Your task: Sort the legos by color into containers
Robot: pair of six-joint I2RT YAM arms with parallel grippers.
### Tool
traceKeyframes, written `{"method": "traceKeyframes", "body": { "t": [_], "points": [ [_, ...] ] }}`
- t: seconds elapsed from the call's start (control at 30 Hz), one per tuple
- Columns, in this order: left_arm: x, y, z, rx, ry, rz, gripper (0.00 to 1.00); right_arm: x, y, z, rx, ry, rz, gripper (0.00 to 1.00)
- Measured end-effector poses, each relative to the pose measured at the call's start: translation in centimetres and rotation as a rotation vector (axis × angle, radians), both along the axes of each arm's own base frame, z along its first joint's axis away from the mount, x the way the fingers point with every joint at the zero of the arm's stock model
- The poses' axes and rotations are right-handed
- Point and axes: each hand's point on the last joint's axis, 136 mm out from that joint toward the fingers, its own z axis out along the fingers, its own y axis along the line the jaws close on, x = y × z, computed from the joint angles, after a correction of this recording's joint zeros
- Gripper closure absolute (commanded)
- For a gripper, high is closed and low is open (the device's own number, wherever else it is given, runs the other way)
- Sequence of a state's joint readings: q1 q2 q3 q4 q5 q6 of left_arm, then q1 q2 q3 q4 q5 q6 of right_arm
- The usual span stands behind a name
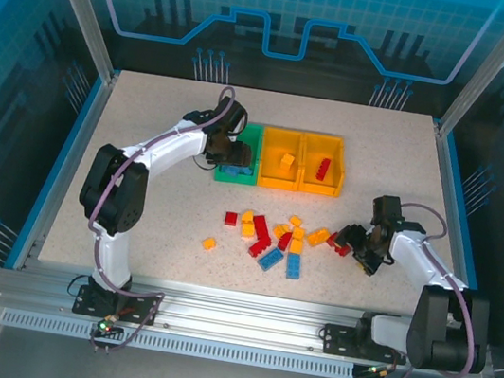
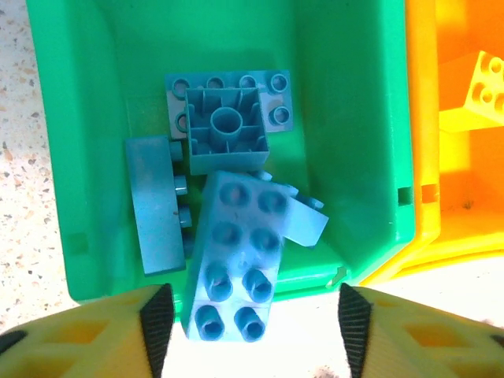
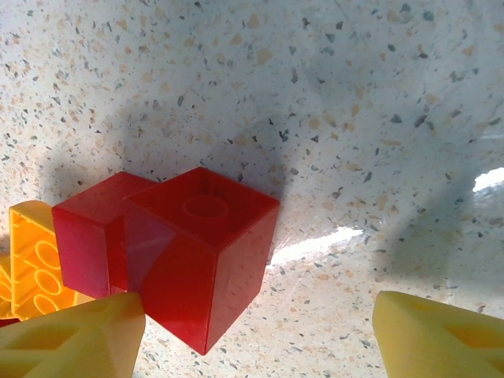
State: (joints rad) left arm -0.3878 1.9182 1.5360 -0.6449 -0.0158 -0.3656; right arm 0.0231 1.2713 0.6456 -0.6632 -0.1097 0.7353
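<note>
My left gripper (image 2: 252, 323) hangs open over the near rim of the green tray (image 2: 346, 118), which holds several blue bricks. A long blue brick (image 2: 240, 256) leans over that rim between the wide-apart fingers, touching neither pad. From above, this left gripper (image 1: 231, 157) covers part of the green tray (image 1: 253, 139). My right gripper (image 3: 256, 339) is open low over the table, with an upside-down red brick (image 3: 205, 252) just inside its left finger (image 3: 75, 339). A second red brick (image 3: 90, 236) and a yellow brick (image 3: 31, 260) lie beside it.
The middle orange tray (image 1: 278, 179) holds a yellow brick (image 1: 286, 159); the right orange tray (image 1: 318, 185) holds a red brick (image 1: 323, 169). Loose red, yellow and blue bricks (image 1: 268, 240) lie scattered mid-table, left of the right gripper (image 1: 355, 241). A lone yellow brick (image 1: 209, 243) sits apart.
</note>
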Motion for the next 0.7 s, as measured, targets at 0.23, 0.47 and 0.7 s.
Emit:
{"method": "traceKeyframes", "body": {
  "t": [0.23, 0.47, 0.7],
  "points": [
    [0.0, -0.1, 0.0, -0.009, 0.002, 0.001, 0.02, 0.0, -0.1, 0.0, 0.000, -0.001, -0.007, 0.23],
    [-0.1, -0.1, -0.1, -0.024, -0.012, 0.019, 0.01, 0.1, -0.1, -0.1, 0.009, 0.002, -0.027, 0.25],
    [-2.2, 0.7, 0.2, -0.028, -0.009, 0.023, 0.03, 1.0, 0.1, -0.5, 0.029, -0.009, -0.041, 0.27]
  ]
}}
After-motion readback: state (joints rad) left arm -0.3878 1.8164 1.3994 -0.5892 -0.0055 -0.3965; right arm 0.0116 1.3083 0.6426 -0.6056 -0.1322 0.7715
